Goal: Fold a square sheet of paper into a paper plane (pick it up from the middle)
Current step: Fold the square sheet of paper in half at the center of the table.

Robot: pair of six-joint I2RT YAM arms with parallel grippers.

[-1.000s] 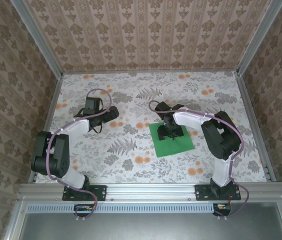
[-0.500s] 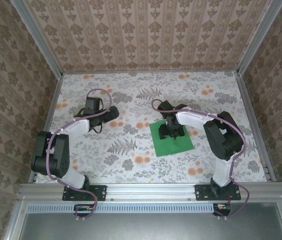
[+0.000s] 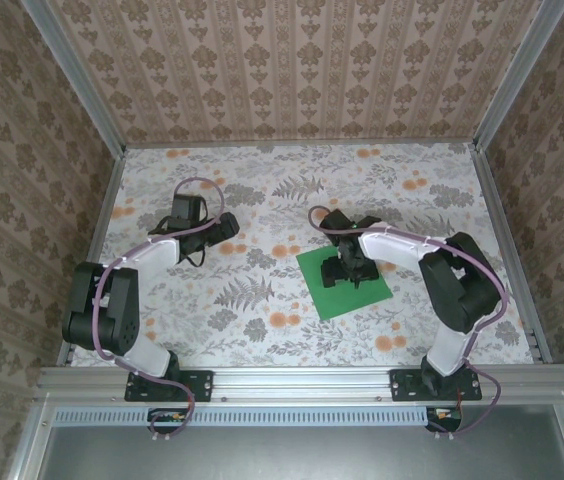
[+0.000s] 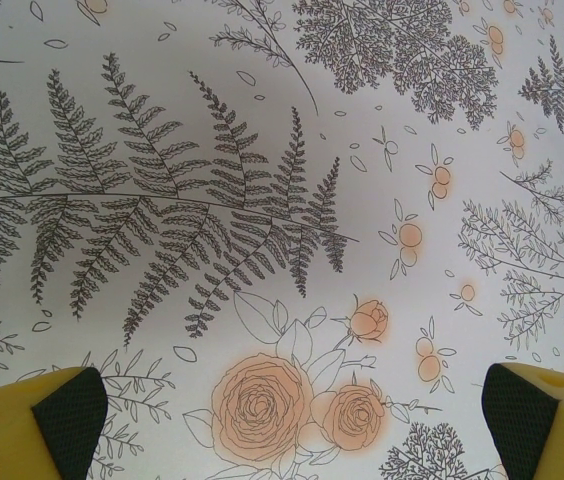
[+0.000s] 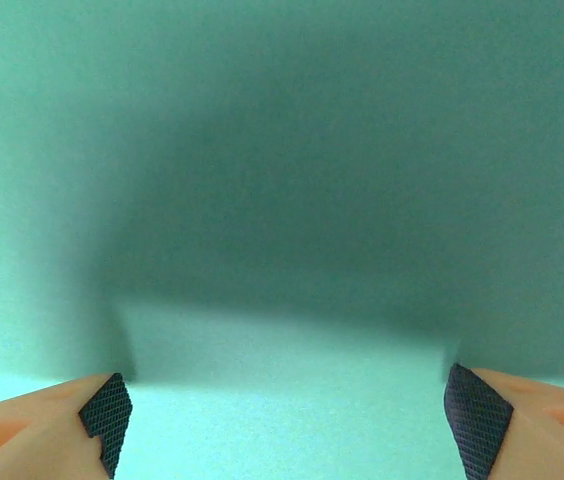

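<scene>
The square sheet of paper (image 3: pixel 337 300) is bright green and lies flat on the flowered tablecloth, right of centre, turned a little askew. My right gripper (image 3: pixel 350 270) points down over its middle. In the right wrist view the paper (image 5: pixel 282 150) spreads under the right gripper (image 5: pixel 292 425), whose jaws stand wide apart at or just above the sheet, with nothing pinched between them. My left gripper (image 3: pixel 194 245) hangs over bare cloth at the left. In the left wrist view the left gripper (image 4: pixel 292 420) is open and empty above printed roses. A paper plane is out of view.
The flowered tablecloth (image 3: pixel 252 290) covers the table. Patterned walls and metal rails (image 3: pixel 112 210) close in the back and both sides. A metal rail (image 3: pixel 292 380) runs along the near edge, with both arm bases on it.
The right gripper's jaws have spread wider. The right arm has shifted a little to the right, and the green sheet has turned slightly under it. The left arm has not moved.
</scene>
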